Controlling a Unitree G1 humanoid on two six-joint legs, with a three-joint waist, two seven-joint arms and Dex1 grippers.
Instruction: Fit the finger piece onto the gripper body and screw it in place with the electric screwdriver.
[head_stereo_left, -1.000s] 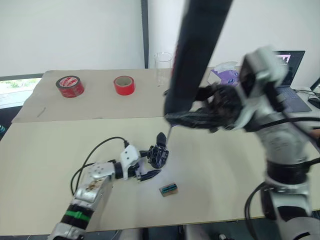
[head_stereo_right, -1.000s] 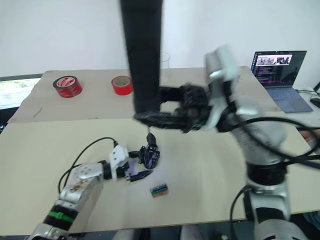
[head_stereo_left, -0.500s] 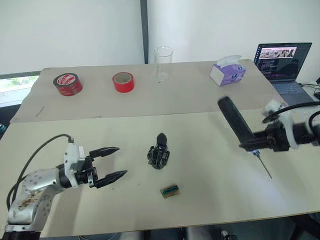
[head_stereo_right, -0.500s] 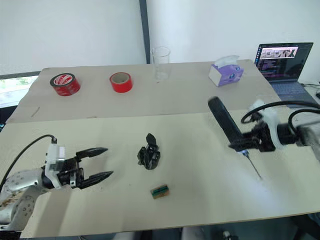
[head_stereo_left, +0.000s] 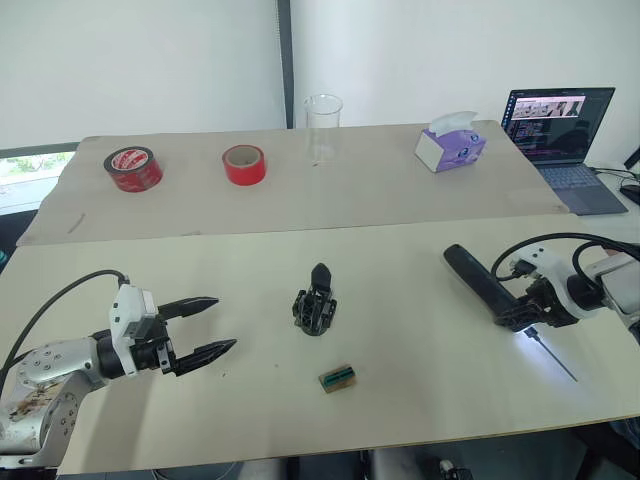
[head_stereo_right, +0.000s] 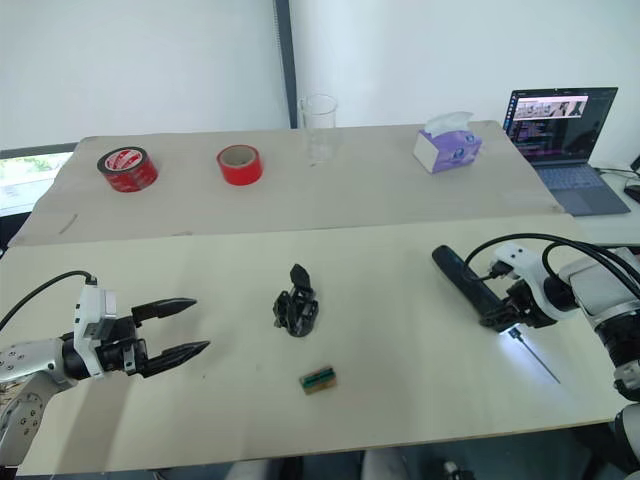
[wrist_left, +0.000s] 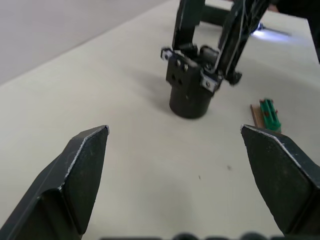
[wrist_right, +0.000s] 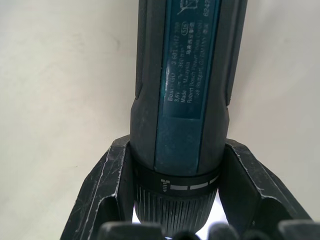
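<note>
Your left gripper (head_stereo_left: 215, 325) hovers low over the bench (head_stereo_left: 400, 400), well to the left of the gripper body (head_stereo_left: 316, 306); its fingers (wrist_left: 82, 165) are spread wide with nothing between them and point toward that body, with bare bench in between. Your right gripper (head_stereo_left: 530, 315) sits well to the right of the gripper body, its fingers (wrist_right: 112, 185) clamped on either side of the electric screwdriver (head_stereo_left: 484, 283) near its bit end; the tool lies nearly flat, its rounded end toward the gripper body, its thin bit pointing away from it and down to the bench, and a white light glows at the tip. The gripper body stands upright in the middle of the bench, one pointed finger rising from it, touched by neither gripper. You cannot tell from these views where the loose finger piece is. A small green-brown block (head_stereo_left: 338, 378) lies just in front of the gripper body. Behind the gripper body stand a clear glass (head_stereo_left: 323, 128), two rolls of red tape (head_stereo_left: 245, 164), a tissue box (head_stereo_left: 449, 145) and a laptop (head_stereo_left: 558, 130).
</note>
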